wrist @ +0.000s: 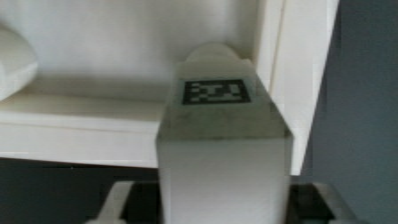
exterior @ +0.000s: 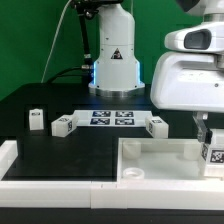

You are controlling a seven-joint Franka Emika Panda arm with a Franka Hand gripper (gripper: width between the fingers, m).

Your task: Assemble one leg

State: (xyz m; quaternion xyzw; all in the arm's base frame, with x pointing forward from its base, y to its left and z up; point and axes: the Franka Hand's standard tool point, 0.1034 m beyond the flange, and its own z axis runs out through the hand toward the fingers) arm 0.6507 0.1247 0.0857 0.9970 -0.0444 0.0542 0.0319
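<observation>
Leg (wrist: 217,140) clamped in jaws, close to white panel (exterior: 165,158)

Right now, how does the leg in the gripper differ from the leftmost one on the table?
The held leg is clamped in the gripper; the leftmost leg lies free. The held leg hangs at the panel; the leftmost leg rests on the table. Both are white.
</observation>
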